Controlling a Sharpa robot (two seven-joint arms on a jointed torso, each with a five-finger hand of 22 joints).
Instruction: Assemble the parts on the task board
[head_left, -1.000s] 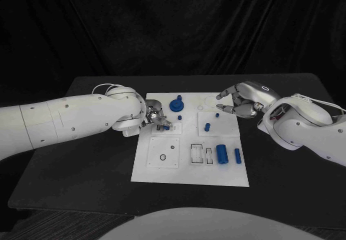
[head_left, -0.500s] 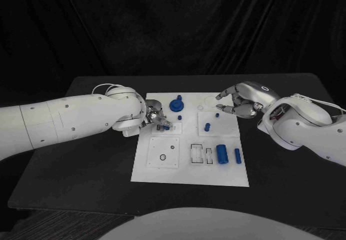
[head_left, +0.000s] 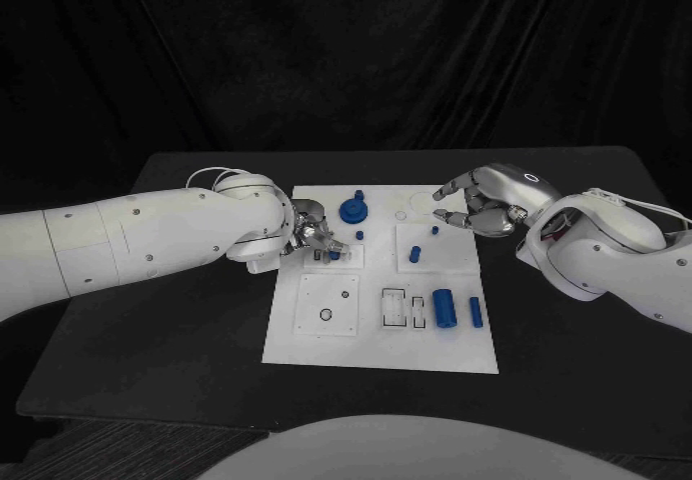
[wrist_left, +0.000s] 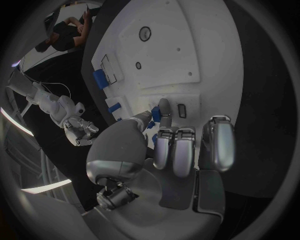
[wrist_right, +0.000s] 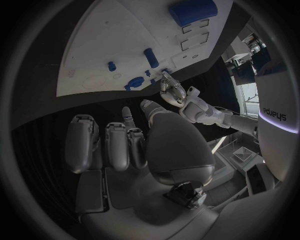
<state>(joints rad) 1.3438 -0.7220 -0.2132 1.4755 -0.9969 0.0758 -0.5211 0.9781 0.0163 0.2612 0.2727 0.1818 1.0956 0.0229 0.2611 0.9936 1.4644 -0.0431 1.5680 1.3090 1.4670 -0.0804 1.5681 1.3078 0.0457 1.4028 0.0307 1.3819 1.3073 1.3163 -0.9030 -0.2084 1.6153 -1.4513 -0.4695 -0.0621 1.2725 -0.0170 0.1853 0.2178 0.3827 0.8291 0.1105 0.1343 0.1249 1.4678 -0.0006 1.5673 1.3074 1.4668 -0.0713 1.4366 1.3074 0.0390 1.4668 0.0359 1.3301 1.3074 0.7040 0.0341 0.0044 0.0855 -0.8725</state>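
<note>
Two white robot arms reach over a black table (head_left: 173, 330) toward the white task board (head_left: 378, 335) at its centre. The left hand (head_left: 312, 238) sits at the board's left edge, near its far end, thumb and one finger hovering above a small blue part (head_left: 333, 255) that stands on the board there; in the left wrist view that piece (wrist_left: 156, 114) shows between the thumb tip and an extended finger, with the remaining fingers (wrist_left: 215, 145) curled down beside it. The right hand (head_left: 486, 205) hovers over the board's far right corner, its fingers (head_left: 456, 217) curled inward and holding nothing; the right wrist view shows the same hand (wrist_right: 125, 145) with fingers folded and the board beyond them.

Across the board, a round blue part with a stub (head_left: 353, 209) stands at the far end, just right of the left hand, and a short blue peg (head_left: 415, 254) stands in a raised white square near the board's middle, with a smaller blue stud (head_left: 434, 231) just beyond it. Toward the near right of the board lie a large blue cylinder (head_left: 446, 307) and, just beside it on the outer side, a slim blue rod (head_left: 476, 312). Empty rectangular recesses (head_left: 394, 307) sit immediately left of the cylinder, and a white square plate with a small oval hole (head_left: 327, 304) occupies the board's near left.
</note>
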